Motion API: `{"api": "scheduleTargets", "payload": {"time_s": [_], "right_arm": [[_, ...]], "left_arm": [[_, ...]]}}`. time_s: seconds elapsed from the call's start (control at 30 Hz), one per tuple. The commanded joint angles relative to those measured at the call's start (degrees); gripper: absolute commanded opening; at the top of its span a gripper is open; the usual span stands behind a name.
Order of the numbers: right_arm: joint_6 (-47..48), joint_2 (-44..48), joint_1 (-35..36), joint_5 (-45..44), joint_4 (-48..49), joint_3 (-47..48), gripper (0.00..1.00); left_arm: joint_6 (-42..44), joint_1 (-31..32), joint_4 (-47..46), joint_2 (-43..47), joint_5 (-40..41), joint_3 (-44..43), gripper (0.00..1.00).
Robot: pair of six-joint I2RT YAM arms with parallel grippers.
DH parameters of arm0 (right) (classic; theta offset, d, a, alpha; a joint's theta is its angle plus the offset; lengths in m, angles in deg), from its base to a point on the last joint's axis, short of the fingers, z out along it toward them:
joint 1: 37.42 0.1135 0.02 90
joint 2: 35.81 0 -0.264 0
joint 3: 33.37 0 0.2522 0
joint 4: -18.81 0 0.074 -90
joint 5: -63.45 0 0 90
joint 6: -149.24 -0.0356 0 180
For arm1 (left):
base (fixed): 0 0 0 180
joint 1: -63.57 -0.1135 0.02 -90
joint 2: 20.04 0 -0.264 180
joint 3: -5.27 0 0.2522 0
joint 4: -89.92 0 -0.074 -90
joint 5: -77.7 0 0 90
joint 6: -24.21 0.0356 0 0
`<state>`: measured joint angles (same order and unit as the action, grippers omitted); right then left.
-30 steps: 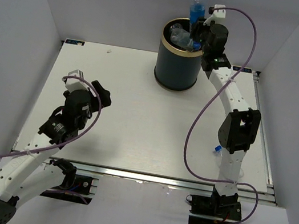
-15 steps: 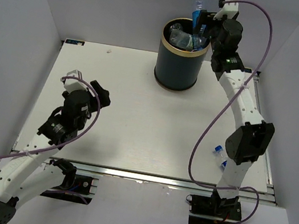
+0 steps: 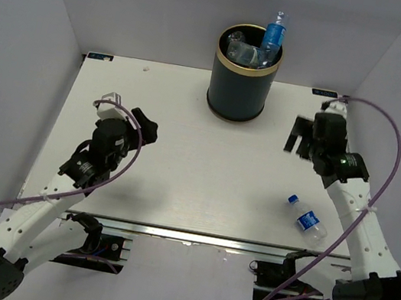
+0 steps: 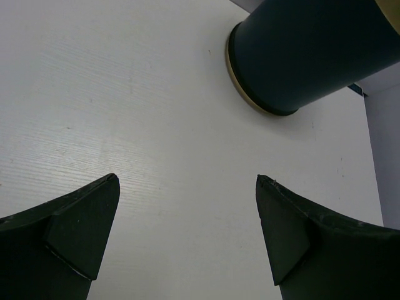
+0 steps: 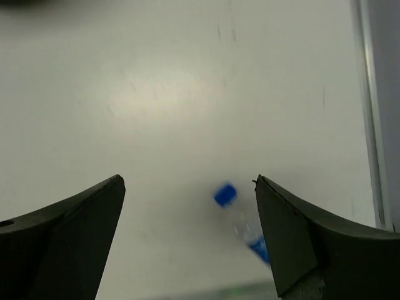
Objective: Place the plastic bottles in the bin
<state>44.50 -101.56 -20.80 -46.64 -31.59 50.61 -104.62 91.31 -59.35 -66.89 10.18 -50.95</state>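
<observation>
White worktop, boxed in by pale walls, carries the dark navy bin at its far edge. The bin already holds several plastic bottles, and one with a blue label stands tall out of its gold rim.

The right arm reaches over the right-hand side of the worktop. The right tool is empty, its two fingers spread wide, and it hangs well apart from the bin. The left tool is also spread and empty. It waits on the far-left side and faces the foot of the bin.

One lone bottle lies flat on the worktop, near the front rail on the right. It sits on the base side of the right tool, so that tool looks to need to draw back toward its own base and drop to reach it. The right arm is plainly the nearer, since the left tool is well across the worktop.

The bottle's long axis runs on a diagonal, base toward the front-right corner. Its blue cap points inward and away from the rail. The right wrist camera shows the bottle blurred and low in its view, closer to the right-hand finger than to the middle of the gap. A grip across the body would probably call for a shift sideways and a turn of the wrist.
</observation>
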Motion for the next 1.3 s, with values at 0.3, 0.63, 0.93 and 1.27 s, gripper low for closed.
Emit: {"api": "scheduleTargets", "payload": {"time_s": [0.3,0.63,0.93,1.27], "right_arm": [[8.05,-6.74,-0.19,-6.46,-21.54,-2.54,0.89],[18.78,-17.13,1.57,-7.79,-21.54,-11.06,0.89],[23.79,-16.33,1.57,-9.67,-17.33,-19.32,0.89],[25.20,-31.34,-2.82,-20.25,-10.48,-21.17,0.89]], "left_arm": [[-0.19,-0.15,-0.80,-2.11,-7.28,2.81,0.98],[1.30,-0.15,-4.13,-6.76,-7.09,2.90,0.98],[3.50,-0.15,-7.83,-11.86,-9.29,1.68,0.98],[4.20,-0.15,-6.86,-9.49,-7.45,2.12,0.98]]}}
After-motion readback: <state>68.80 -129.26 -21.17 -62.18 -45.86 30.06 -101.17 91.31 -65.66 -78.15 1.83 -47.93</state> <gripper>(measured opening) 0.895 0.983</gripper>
